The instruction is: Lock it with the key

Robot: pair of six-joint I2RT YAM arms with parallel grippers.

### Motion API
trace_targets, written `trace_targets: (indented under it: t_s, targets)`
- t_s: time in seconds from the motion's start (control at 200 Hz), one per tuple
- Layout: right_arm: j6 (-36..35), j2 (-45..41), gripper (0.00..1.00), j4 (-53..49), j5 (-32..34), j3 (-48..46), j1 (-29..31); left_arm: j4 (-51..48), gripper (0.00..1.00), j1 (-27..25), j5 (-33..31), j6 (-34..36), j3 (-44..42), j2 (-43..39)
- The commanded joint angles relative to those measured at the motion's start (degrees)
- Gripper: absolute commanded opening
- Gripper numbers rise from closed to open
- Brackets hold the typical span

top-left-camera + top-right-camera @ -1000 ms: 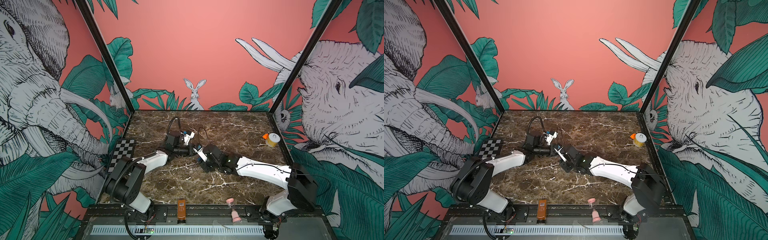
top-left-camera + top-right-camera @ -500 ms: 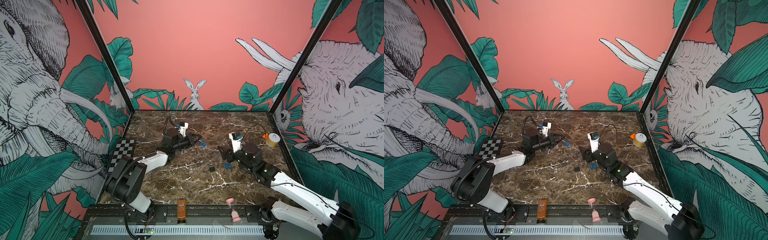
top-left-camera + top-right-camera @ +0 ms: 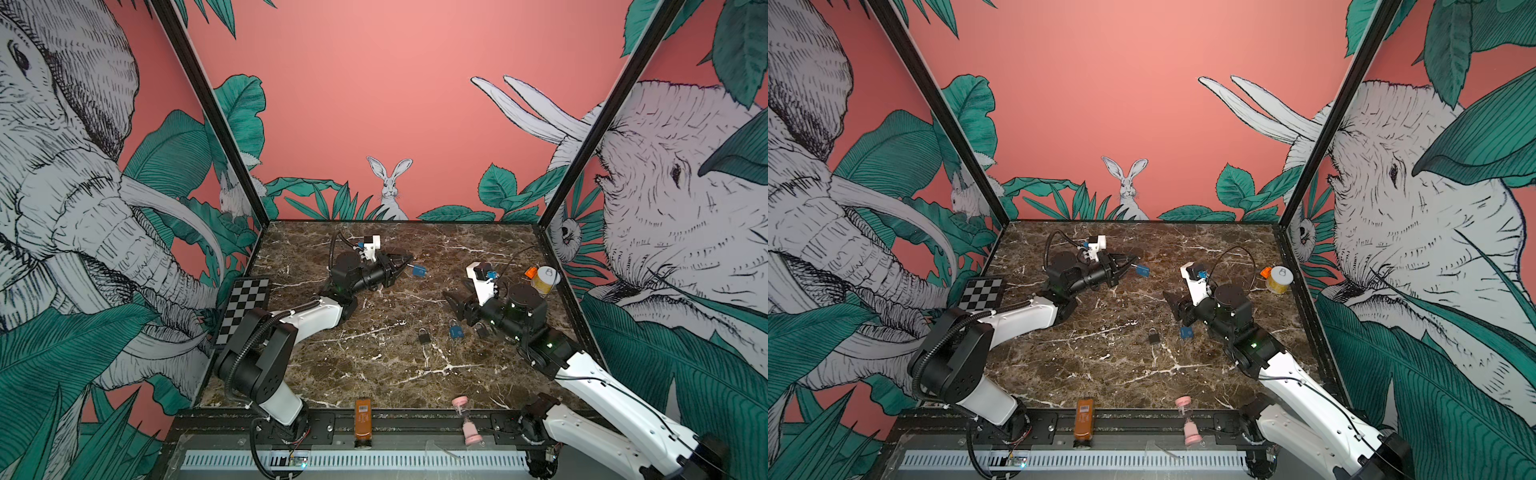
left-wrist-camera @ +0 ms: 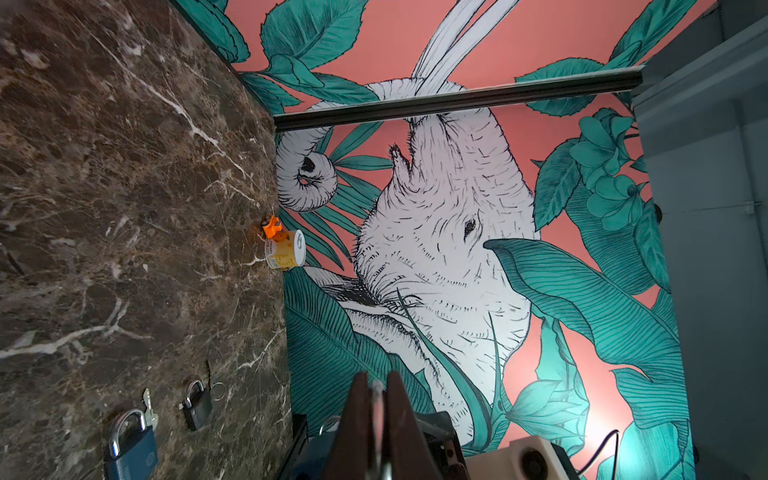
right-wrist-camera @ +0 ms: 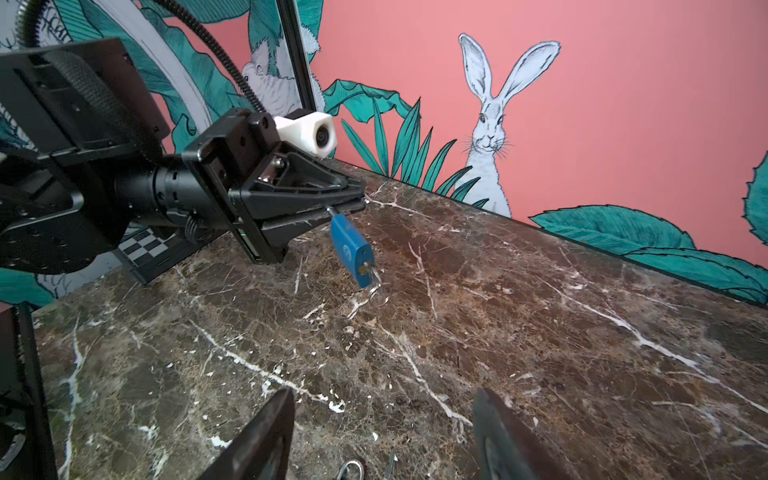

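Tabletop [image 3: 374,374]: dark veined marble.
Checkerboard [image 3: 243,309]: flat at my left edge.
Yellow tub [image 3: 545,280]: far on my right, white lid.
Orange piece [image 3: 530,272]: just beside the tub.
Orange bottle [image 3: 363,417]: near rail, middle.
Pink sand timer [image 3: 465,419]: near rail, right of the bottle.

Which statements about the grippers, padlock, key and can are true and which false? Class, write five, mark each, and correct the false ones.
1. The left gripper is shut on the shackle of a blue metal padlock. True.
2. A yellow can with a white lid stands near the right edge of the brown marble table. True.
3. The held padlock lies flat on the table. False: it hangs from the gripper by its shackle.
4. A small silver key on a ring sits in the padlock's keyhole. True.
5. The right gripper is clamped on a padlock. False: it is open and empty.
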Motion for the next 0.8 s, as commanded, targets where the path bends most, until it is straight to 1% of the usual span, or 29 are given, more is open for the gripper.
trace_targets:
  t_s: [0.0, 0.18, 0.19, 0.21, 0.395, 0.45, 0.505, 0.595, 0.715, 0.795]
  targets:
    - [0.4, 0.2, 0.66, 3.5, -2.4, -0.5, -0.5, 2.6, 0.0, 0.0, 0.5, -1.0, 0.2, -2.0]
    - [0.9, 0.3, 0.66, 3.9, -3.8, -1.0, -1.3, 2.3, 0.0, 0.0, 0.5, -0.4, 0.4, -1.2]
    - [1.0, 0.4, 0.66, 4.0, -3.9, -1.1, -1.4, 2.3, 0.0, 0.0, 1.9, -0.4, 0.4, -1.1]
    - [1.2, 0.6, 0.66, 4.1, -4.0, -1.3, -1.6, 2.3, 0.0, 0.0, 2.5, -0.3, 0.5, -1.0]
    - [3.0, 0.9, 0.65, 7.4, -6.3, -4.1, -3.2, 2.3, 0.0, 0.1, 2.9, -1.5, 1.1, -0.5]
    - [4.0, 0.6, 0.62, 8.6, -8.2, -4.7, -4.2, 2.0, 0.0, 0.0, 2.9, -1.5, 1.1, -0.7]
    - [5.5, 1.0, 0.58, 9.7, -11.7, -5.0, -5.9, 1.2, 0.0, 0.0, 3.3, -1.5, 1.4, -1.0]
    - [8.2, 2.1, 0.53, 11.6, -16.9, -5.1, -7.7, -0.5, 0.0, 0.0, 4.1, -1.2, 1.9, -1.4]
    - [9.3, 2.8, 0.52, 14.6, -17.2, -6.2, -8.4, -2.3, 0.0, 0.0, 5.6, -0.7, 3.0, -1.9]
    - [9.9, 4.2, 0.52, 16.1, -18.6, -5.6, -8.6, -2.1, 0.0, 0.0, 6.5, -0.8, 3.3, -2.1]
